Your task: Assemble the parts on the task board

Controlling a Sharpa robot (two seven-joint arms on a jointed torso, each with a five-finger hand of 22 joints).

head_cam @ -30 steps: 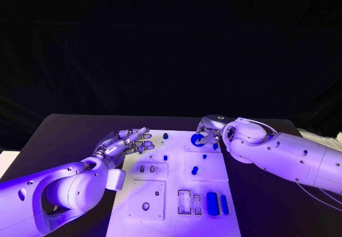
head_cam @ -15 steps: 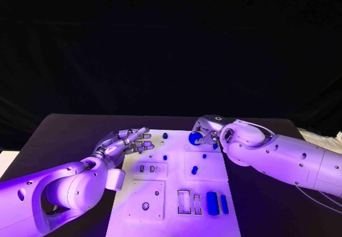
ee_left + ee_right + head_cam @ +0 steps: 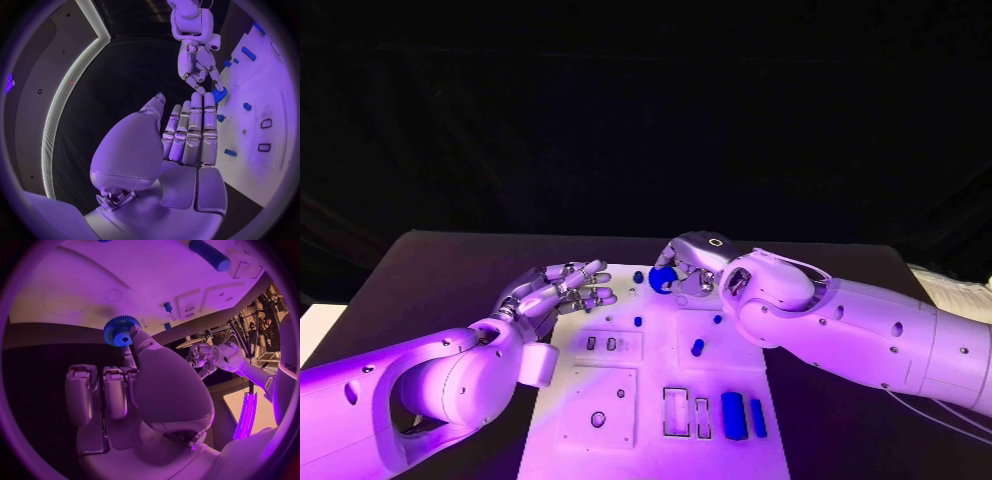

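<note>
My right hand (image 3: 689,260) hovers over the far end of the white task board (image 3: 653,400) and pinches a blue toothed gear (image 3: 662,279) between thumb and a finger. The right wrist view shows the gear (image 3: 120,330) at those fingertips, just off the board's (image 3: 94,275) edge. My left hand (image 3: 563,289) hovers near the board's far left corner with fingers straight and apart, holding nothing. In the left wrist view, the left hand (image 3: 187,137) points toward the right hand (image 3: 199,62) and the gear (image 3: 218,95).
Small blue pegs (image 3: 638,321) (image 3: 697,347) stand in the board's middle plates. Two long blue pieces (image 3: 731,412) (image 3: 756,417) lie near the right front, beside empty rectangular slots (image 3: 674,410). Black table (image 3: 444,270) surrounds the board.
My right hand has carried the gear leftward and a little farther back along the board's far end, closer to the left hand. The left hand has stayed in place.
</note>
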